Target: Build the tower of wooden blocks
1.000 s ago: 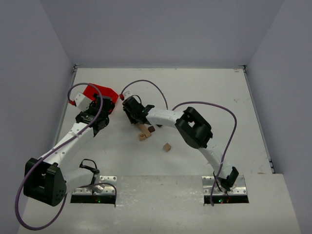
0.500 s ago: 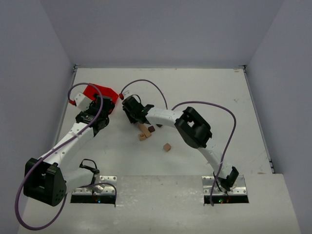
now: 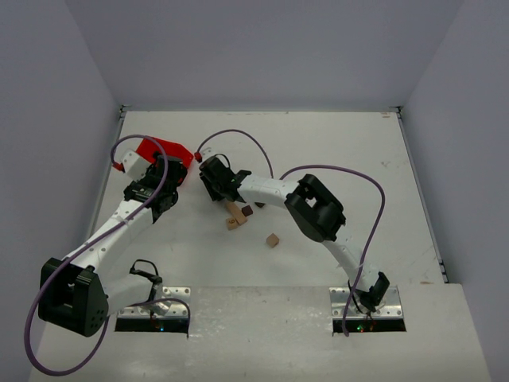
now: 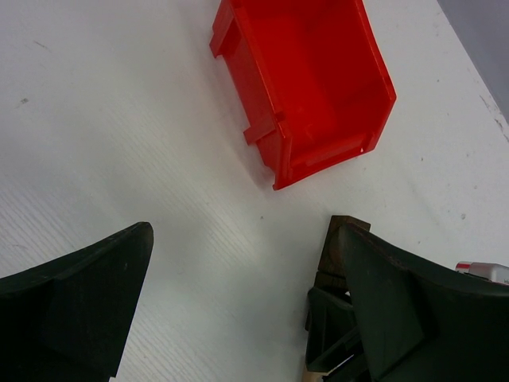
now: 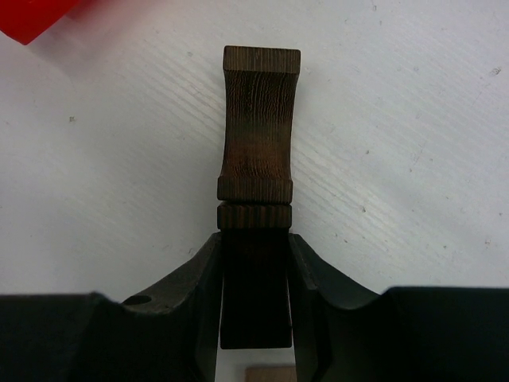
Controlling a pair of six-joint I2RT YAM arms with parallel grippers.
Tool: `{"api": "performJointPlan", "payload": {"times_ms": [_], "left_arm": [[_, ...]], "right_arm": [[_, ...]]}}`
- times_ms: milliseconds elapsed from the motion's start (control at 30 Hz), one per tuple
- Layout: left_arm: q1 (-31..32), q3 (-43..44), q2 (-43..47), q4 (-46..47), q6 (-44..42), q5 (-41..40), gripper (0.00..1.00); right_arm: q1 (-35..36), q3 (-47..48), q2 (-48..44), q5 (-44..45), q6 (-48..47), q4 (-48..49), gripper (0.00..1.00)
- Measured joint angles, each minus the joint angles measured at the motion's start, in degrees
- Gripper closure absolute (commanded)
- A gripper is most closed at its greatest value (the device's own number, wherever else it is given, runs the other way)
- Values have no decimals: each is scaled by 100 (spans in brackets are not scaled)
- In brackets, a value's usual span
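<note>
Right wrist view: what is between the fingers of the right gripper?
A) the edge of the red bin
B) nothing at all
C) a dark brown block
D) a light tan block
C: the fingers of the right gripper press on both sides of a dark brown block.

Both arms share one build: slim white links joined by bulky black joint housings, on the left arm [image 3: 111, 231] and the right arm [image 3: 346, 255] alike. A purple cable [image 3: 375, 187] loops loosely along each. Perforated metal plates [image 3: 151, 312] sit at the bases. The left gripper [image 4: 242, 231] has broad, dark matte fingers [image 4: 79, 302]. The right gripper [image 5: 254, 239] is black, with curved inner edges.
</note>
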State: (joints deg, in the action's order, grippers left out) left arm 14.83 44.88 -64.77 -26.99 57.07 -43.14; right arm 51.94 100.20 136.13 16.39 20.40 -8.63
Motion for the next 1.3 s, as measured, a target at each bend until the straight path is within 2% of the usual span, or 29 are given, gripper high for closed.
{"api": "performJointPlan", "payload": {"times_ms": [300,767,1033,1167,1300], "left_arm": [[0,0,0,68,-49,94,0],[0,-2,0,152,-140,171,0],[0,-73,1,195,-184,222,0],[0,-117,31,237,-251,261,0],[0,-144,42,266,-282,308,0]], "right_arm": [[-7,2,25,2,34,77,55],[-13,-234,-102,-95,-87,216,30],[-11,-813,-523,-462,-455,261,1],[-12,-1089,-854,-549,-599,287,1],[-11,-1723,-1641,-648,-679,377,1]]}}
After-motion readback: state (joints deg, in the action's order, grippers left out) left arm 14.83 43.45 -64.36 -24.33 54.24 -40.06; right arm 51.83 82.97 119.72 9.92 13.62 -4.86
